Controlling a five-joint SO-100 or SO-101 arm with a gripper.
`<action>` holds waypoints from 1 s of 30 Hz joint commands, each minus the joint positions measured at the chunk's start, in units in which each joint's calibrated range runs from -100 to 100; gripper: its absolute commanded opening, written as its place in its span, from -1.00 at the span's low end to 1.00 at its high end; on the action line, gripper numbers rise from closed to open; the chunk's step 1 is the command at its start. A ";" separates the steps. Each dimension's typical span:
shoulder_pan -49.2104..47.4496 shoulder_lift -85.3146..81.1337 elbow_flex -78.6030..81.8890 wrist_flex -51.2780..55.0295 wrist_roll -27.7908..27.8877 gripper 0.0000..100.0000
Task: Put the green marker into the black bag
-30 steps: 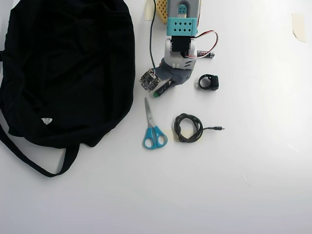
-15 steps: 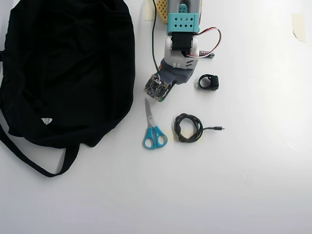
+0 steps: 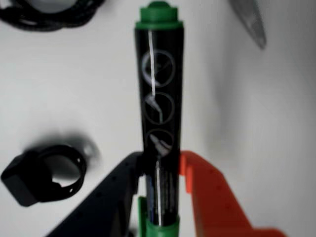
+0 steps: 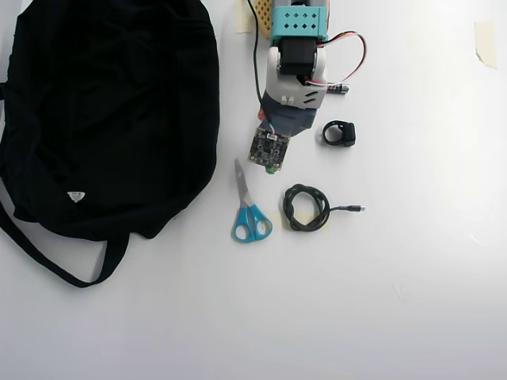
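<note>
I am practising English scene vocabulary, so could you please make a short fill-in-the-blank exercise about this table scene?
1. In the wrist view, the gripper is shut on the green ____.
2. In the overhead view, the black bag lies to the ____ of the scissors.
3. The handles of the scissors are ____ in colour.
4. In the overhead view, the coiled black cable lies to the ____ of the scissors.

Missing words: marker; left; blue; right

White table (image 4: 412, 301) — bag (image 4: 111, 111), scissors (image 4: 249, 207), cable (image 4: 307, 207).
</note>
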 commanded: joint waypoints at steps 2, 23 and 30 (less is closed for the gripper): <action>0.23 -5.10 -7.30 5.01 1.54 -0.96; 22.89 -8.92 -15.39 8.80 1.80 -0.96; 35.08 -8.09 -15.39 6.30 3.17 -0.96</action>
